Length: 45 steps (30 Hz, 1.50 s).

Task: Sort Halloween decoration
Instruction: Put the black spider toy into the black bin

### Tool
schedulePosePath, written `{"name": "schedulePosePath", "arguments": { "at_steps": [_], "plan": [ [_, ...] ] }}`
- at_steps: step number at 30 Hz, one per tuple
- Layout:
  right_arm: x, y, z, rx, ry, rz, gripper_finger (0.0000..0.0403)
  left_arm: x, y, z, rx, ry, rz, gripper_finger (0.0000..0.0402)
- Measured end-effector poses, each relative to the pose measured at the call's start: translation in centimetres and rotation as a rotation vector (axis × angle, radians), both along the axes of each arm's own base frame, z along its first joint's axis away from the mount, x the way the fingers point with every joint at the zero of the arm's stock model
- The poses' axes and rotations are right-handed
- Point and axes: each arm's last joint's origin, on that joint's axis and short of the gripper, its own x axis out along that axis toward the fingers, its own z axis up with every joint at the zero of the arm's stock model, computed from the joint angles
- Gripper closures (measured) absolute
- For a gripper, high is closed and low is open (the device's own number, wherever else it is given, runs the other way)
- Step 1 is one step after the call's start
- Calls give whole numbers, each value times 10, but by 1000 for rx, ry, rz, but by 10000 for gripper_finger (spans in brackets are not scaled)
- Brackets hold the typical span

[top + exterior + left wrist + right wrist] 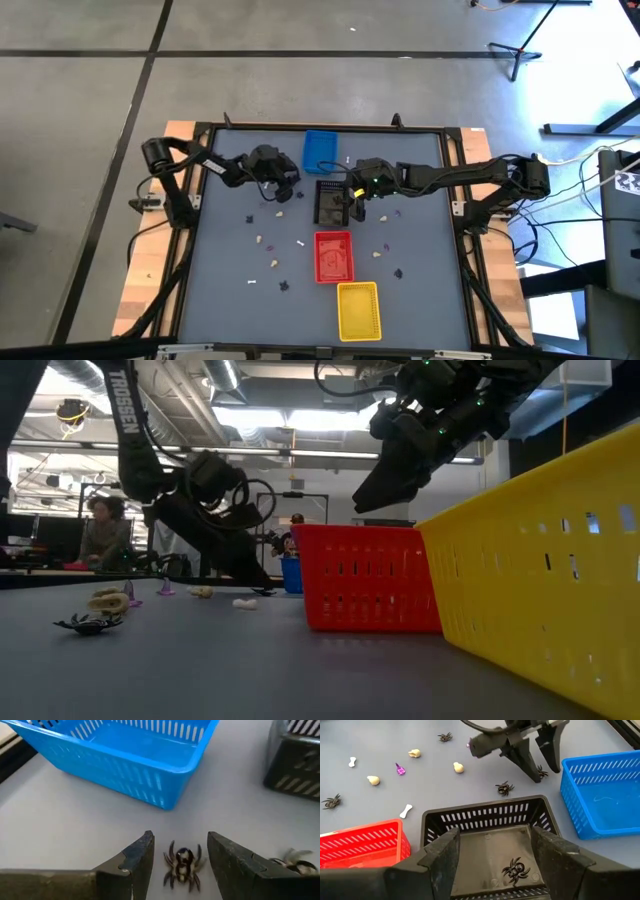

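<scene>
Left wrist view: blue tray [125, 765] beyond spider [183, 865].

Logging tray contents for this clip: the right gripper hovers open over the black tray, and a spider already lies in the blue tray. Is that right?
Not quite. The spider lies in the black tray, under the open right gripper; the blue tray looks empty. The right wrist view shows it.

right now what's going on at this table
Two robot arms are sorting small Halloween toys into coloured baskets. The left gripper is down at the table with open fingers either side of a toy spider, beside the blue basket. The right gripper hangs open over the black basket, where one black spider already lies.
</scene>
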Motion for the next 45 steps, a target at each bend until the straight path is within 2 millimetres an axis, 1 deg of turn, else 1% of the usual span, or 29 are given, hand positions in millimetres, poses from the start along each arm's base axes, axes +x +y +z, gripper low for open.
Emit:
{"name": "schedulePosePath", "arguments": {
  "at_steps": [5, 15, 27, 36, 45],
  "plan": [
    [0, 0, 0, 0, 0, 0, 162, 3, 3, -1, -12, 41, 17, 226],
    [0, 0, 0, 0, 0, 0, 162, 2, 2, -2, -57, 39, 37, 226],
    [0, 0, 0, 0, 1, 0, 162, -1, 0, -6, -92, 92, 42, 226],
    [0, 0, 0, 1, 4, 0, 162, -7, -4, 4, -84, 142, 30, 226],
    [0, 0, 0, 0, 4, 0, 162, -7, -4, 5, -86, 136, 24, 226]
  ]
}}
